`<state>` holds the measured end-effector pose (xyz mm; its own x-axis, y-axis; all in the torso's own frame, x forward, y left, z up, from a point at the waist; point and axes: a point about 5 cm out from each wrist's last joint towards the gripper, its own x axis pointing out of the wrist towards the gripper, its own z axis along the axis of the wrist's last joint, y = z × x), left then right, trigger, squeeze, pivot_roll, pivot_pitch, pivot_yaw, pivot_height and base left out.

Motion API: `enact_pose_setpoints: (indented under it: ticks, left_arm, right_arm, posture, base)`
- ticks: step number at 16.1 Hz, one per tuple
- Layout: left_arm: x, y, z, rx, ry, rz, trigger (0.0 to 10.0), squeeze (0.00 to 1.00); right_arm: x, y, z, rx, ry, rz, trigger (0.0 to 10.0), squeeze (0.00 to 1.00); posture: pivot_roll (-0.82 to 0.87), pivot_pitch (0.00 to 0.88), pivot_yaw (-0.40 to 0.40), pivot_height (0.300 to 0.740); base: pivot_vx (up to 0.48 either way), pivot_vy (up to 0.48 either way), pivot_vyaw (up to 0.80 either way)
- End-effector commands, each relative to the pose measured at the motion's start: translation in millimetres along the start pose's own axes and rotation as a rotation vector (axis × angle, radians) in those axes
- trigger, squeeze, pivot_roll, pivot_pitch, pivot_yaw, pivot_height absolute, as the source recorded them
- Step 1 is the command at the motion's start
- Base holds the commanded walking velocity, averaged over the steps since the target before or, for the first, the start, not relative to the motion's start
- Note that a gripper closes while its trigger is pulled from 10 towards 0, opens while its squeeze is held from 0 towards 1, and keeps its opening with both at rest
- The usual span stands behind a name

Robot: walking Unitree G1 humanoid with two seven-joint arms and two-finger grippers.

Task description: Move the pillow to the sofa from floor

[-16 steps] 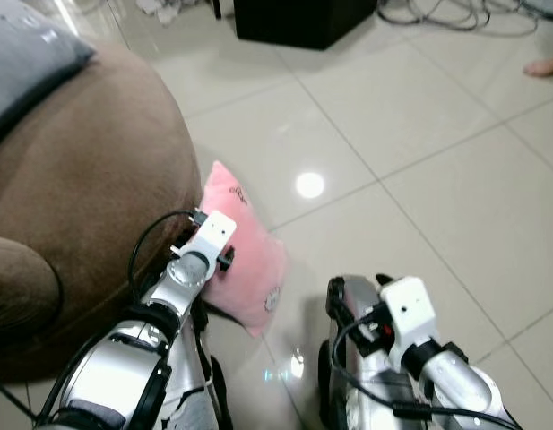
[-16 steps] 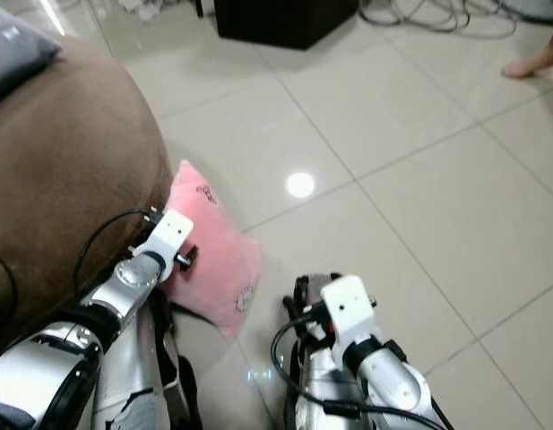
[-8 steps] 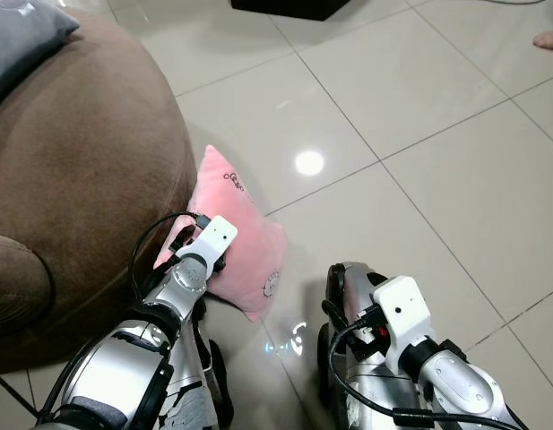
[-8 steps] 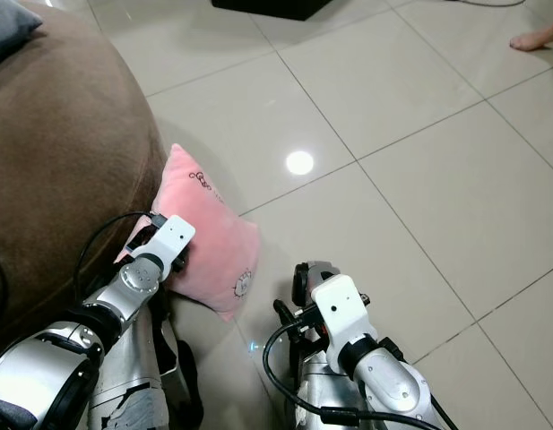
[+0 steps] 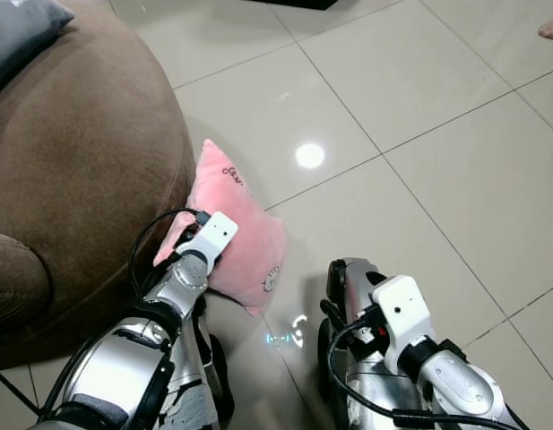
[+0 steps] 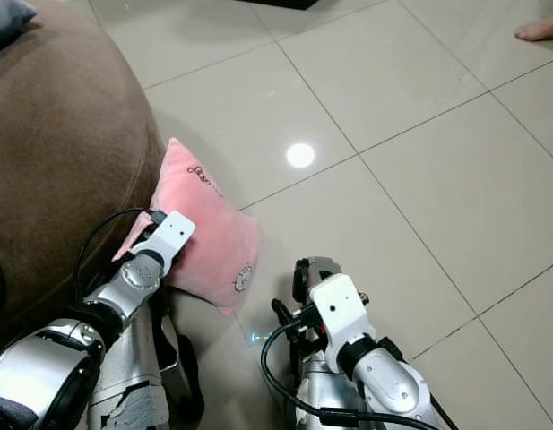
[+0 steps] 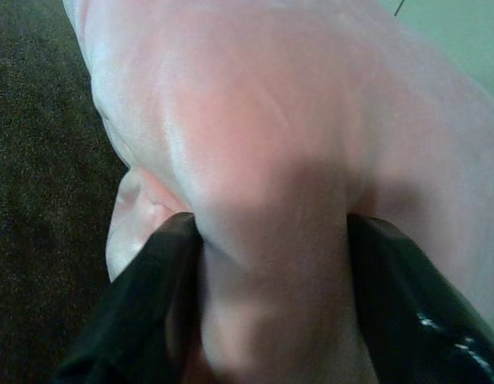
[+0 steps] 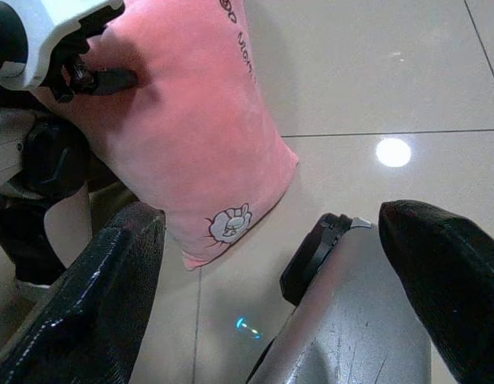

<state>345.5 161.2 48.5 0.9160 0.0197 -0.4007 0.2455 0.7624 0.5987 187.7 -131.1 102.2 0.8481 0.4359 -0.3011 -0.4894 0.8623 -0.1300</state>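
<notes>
A pink pillow stands on edge on the tiled floor, leaning against the side of the brown sofa. My left gripper is shut on the pillow. In the left wrist view a fold of pink fabric is pinched between the two black fingers. From the head, the left wrist sits at the pillow's left edge. My right gripper hangs open low on the right, a little way from the pillow, with nothing between its fingers.
A grey cushion lies on the sofa at the far left. A person's foot shows at the far right edge. Glossy tiled floor stretches ahead and to the right. My own knee is below the right gripper.
The camera has tilted down, so the whole scene has slid up the picture. The left gripper has closed on the pillow beside the sofa. The right arm has barely moved.
</notes>
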Motion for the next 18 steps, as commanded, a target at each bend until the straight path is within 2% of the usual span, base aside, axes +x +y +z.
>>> enact_pose_setpoints:
  ticks: [1, 11, 16, 17, 18]
  left_arm:
    - [-1.8, -4.6, -8.6, 0.002, 0.034, -0.011, 0.0, 0.0]
    - [-0.6, -10.2, 2.0, -0.036, 0.004, -0.031, 0.0, 0.0]
    - [0.6, -14.8, 12.7, -0.132, -0.025, -0.065, 0.0, 0.0]
    - [0.8, -15.6, 15.7, -0.159, -0.035, -0.073, 0.0, 0.0]
    - [1.4, -14.8, 20.2, -0.221, -0.05, -0.081, 0.0, 0.0]
  right_arm:
    - [-2.9, 3.1, -1.6, -0.006, 0.014, 0.005, 10.0, 0.0]
    - [2.6, -0.3, -3.5, -0.05, 0.006, -0.03, 10.0, 0.0]
    - [6.9, -10.7, -9.2, -0.07, -0.012, -0.108, 10.0, 0.0]
    - [8.2, -12.5, -10.8, -0.055, -0.013, -0.123, 10.0, 0.0]
    - [9.0, -15.7, -12.4, -0.05, -0.014, -0.164, 10.0, 0.0]
  posture:
    - [-0.17, 0.342, 0.016, 0.499]
    - [-0.18, 0.307, 0.022, 0.499]
    - [-0.17, 0.227, 0.031, 0.499]
    - [-0.17, 0.216, 0.031, 0.499]
    - [-0.17, 0.183, 0.032, 0.499]
  base:
    - [0.0, 0.0, 0.0]
    - [0.0, 0.0, 0.0]
    - [0.0, 0.0, 0.0]
    - [0.0, 0.0, 0.0]
    - [0.0, 0.0, 0.0]
